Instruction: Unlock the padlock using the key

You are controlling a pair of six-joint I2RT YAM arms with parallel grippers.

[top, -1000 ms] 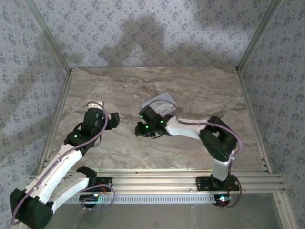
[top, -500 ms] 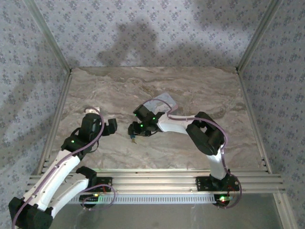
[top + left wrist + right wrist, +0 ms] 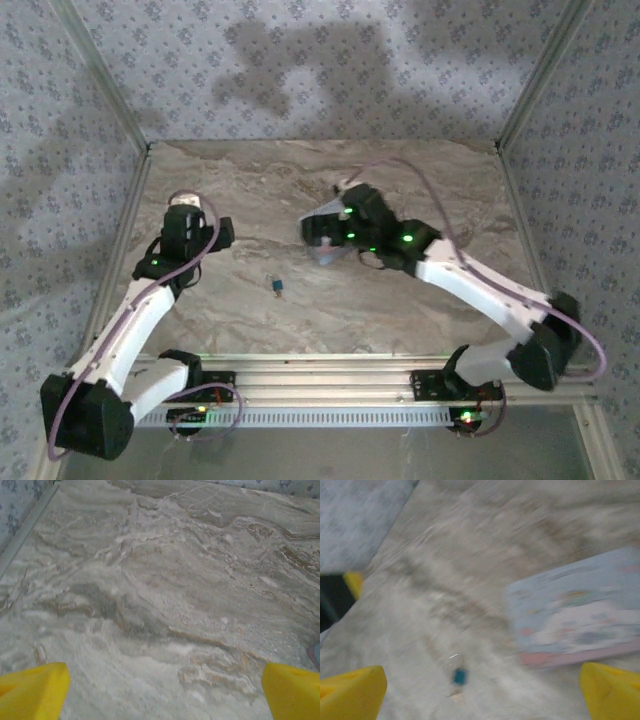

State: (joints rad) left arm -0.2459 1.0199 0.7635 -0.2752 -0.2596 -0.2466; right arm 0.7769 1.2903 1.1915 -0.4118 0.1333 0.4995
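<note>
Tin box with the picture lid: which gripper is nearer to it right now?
Right. The right gripper hangs open close beside the tin box. The left gripper, also open, is over bare table well off to the tin's left.

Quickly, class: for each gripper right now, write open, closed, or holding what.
Left gripper: open, empty.
Right gripper: open, empty; the padlock lies free on the table.

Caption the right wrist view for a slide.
Motion-blurred: teal padlock lying on the marble table, pale blue tin at right, jaws spread wide.
</note>
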